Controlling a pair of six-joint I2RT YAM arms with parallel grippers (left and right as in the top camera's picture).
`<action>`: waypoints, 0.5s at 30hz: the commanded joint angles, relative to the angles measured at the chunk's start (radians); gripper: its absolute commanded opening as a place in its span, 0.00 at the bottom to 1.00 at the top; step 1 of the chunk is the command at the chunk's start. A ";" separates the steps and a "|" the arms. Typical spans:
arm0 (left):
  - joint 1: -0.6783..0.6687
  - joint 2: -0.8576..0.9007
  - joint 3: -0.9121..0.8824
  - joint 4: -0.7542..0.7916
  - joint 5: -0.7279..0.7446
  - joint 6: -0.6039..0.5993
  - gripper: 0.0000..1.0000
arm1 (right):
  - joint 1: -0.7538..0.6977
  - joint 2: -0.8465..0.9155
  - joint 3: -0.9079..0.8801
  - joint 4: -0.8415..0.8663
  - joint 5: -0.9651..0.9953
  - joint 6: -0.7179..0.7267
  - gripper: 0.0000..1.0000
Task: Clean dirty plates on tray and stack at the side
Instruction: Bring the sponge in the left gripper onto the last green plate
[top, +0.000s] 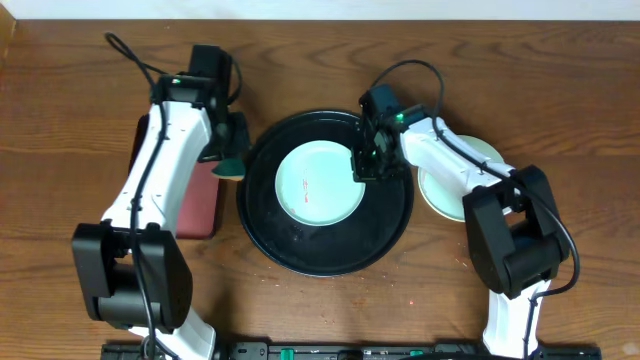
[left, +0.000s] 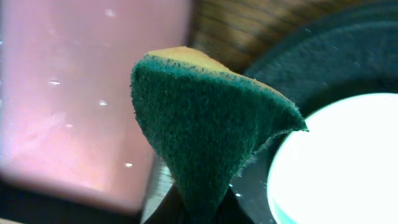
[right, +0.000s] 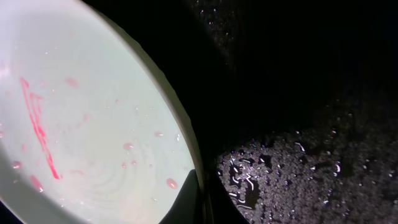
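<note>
A mint-blue plate (top: 318, 185) with a thin red smear lies in the middle of the black tray (top: 300, 255). My right gripper (top: 365, 168) is at the plate's right edge. In the right wrist view its fingers (right: 202, 205) are shut on the rim of the plate (right: 93, 124), which shows red streaks and drops above the wet tray (right: 298, 93). My left gripper (top: 232, 158) is shut on a green sponge (left: 205, 124) and holds it over the tray's left rim (left: 323, 62), beside the plate (left: 336, 162). Pale plates (top: 440, 195) lie right of the tray, partly under the right arm.
A dark-red rectangular tray (top: 195, 205) lies left of the black tray, partly under the left arm; it also shows in the left wrist view (left: 81, 93). The wooden table (top: 60, 120) surrounds everything.
</note>
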 joint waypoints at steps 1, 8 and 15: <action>-0.056 -0.029 0.007 0.008 0.018 -0.006 0.08 | 0.010 0.027 -0.013 0.008 0.007 0.020 0.01; -0.170 -0.012 0.007 0.026 0.018 -0.027 0.08 | 0.002 0.045 -0.013 0.012 -0.010 0.020 0.01; -0.267 0.066 0.002 0.054 0.018 -0.063 0.07 | 0.003 0.045 -0.013 0.012 -0.010 0.020 0.01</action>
